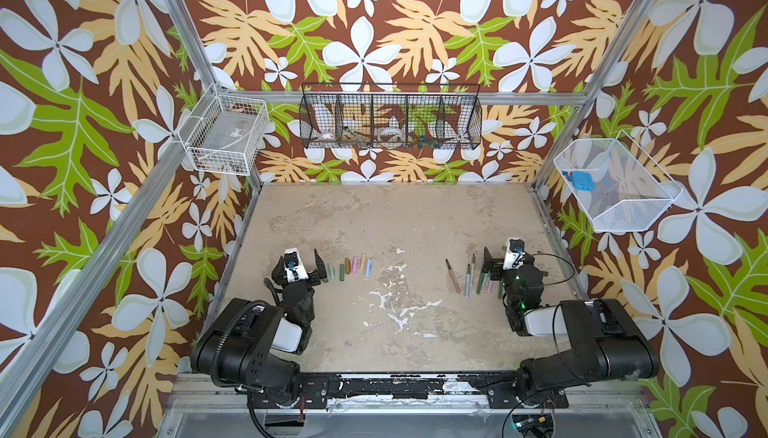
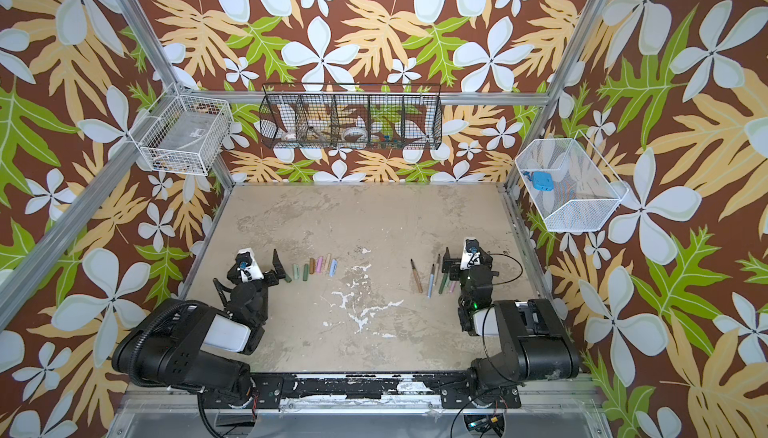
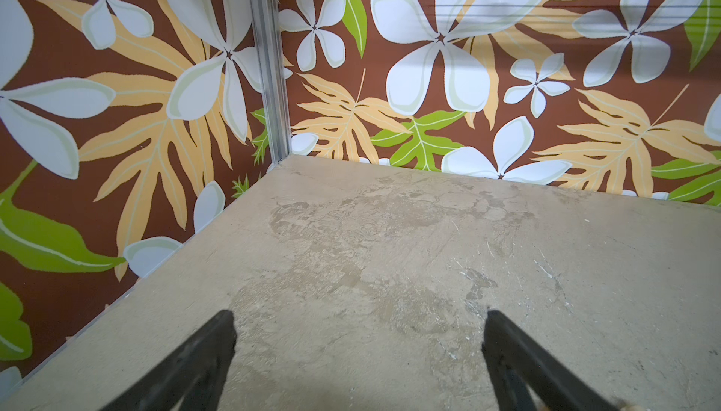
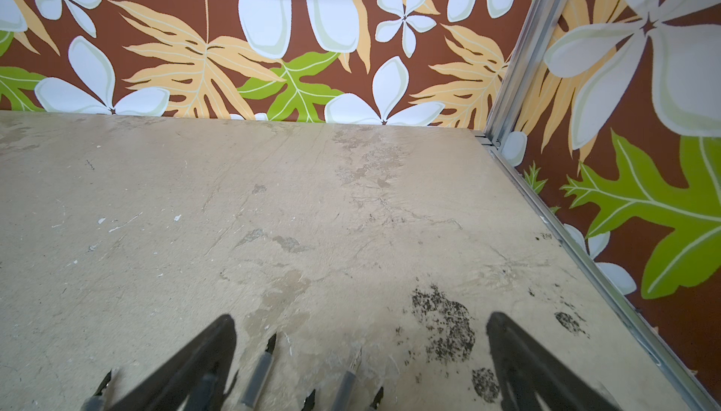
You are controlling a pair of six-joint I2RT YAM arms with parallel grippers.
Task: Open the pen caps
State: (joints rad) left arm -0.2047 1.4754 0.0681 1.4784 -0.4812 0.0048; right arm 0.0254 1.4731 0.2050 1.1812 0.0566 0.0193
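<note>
1. We find the pen caps (image 1: 350, 267) in a short row on the table (image 1: 395, 215), left of centre in both top views. Each cap is off its pen and lies roughly parallel to its neighbours. The greens are at the left end, followed by brown, pink, beige and light blue.
2. The left gripper (image 3: 359, 317) sits just beside the row's left end. Its near jaw stands almost against the nearest green cap, though we cannot tell whether they touch. The jaws are spread wide with only bare table between them.
3. The pen bodies (image 1: 467, 280) lie well apart from the caps, on the right side. They are fanned out with their dark tips (image 4: 270, 344) pointing toward the back wall.
4. The right gripper (image 4: 361, 319) hangs over the right part of that fan, jaws wide apart and holding nothing. In its wrist view several tips poke out between and beside the fingers. In both top views the arm covers part of the rightmost pens.
5. Above the table, a black wire basket (image 1: 390, 122) of small odds hangs on the back wall. A white wire basket (image 1: 224, 140) hangs on the left wall. On the right, a white mesh basket (image 1: 615, 203) holds a blue object (image 1: 579, 180).
6. White scuffs (image 1: 395, 303) mark the table between the two groups, and black specks (image 4: 444, 323) lie near the right gripper.
</note>
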